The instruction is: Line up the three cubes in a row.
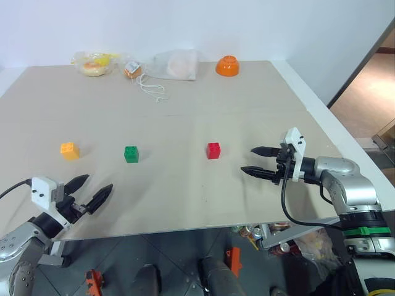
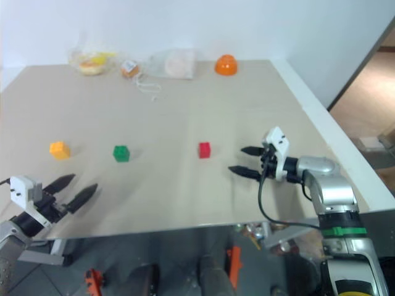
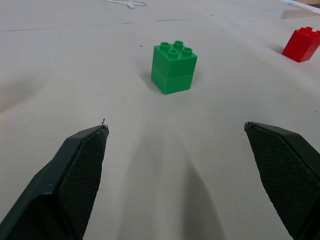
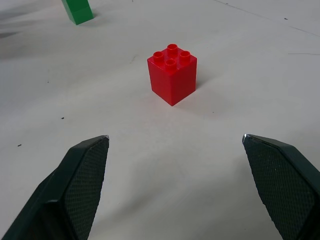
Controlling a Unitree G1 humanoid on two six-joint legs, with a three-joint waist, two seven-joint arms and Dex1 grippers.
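Observation:
Three studded cubes stand in a rough row across the beige table point(image 1: 185, 86): a yellow-orange cube point(image 1: 70, 150) on the left, a green cube point(image 1: 131, 153) in the middle and a red cube point(image 1: 213, 150) on the right. My left gripper point(image 1: 91, 191) hovers open near the table's front edge, below the yellow-orange and green cubes, and points toward the green cube point(image 3: 174, 67). To the right of the red cube point(image 4: 172, 73), my right gripper point(image 1: 254, 160) is open and points at it. Both grippers hold nothing.
At the table's far edge lie an orange bowl point(image 1: 227, 65), a clear bag point(image 1: 178, 64) with something pale in it, bagged food point(image 1: 94, 63) and a loose white string point(image 1: 153, 90). The table's front edge runs just behind my left gripper.

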